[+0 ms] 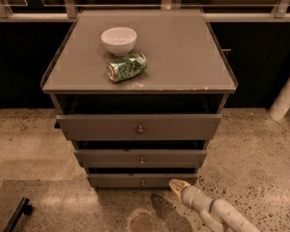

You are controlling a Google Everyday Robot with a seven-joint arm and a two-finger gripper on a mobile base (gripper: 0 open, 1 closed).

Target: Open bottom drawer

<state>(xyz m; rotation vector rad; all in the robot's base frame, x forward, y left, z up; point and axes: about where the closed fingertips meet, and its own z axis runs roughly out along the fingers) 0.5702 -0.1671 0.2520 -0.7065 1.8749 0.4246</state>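
The bottom drawer (116, 181) is the slimmest of three grey-brown drawer fronts, lowest on the cabinet, with a small round metal knob (142, 182) at its centre. It stands slightly out from the cabinet, as do the two drawers above. My gripper (175, 185) comes up from the lower right on a pale arm, just right of and a little below the knob, close to the drawer front near the floor.
On the cabinet top (183, 52) stand a white bowl (119, 40) and a green can (127, 67) lying on its side. The middle drawer (140, 158) and top drawer (140, 126) overhang above. Speckled floor (261, 153) all around; a black bar (17, 214) at lower left.
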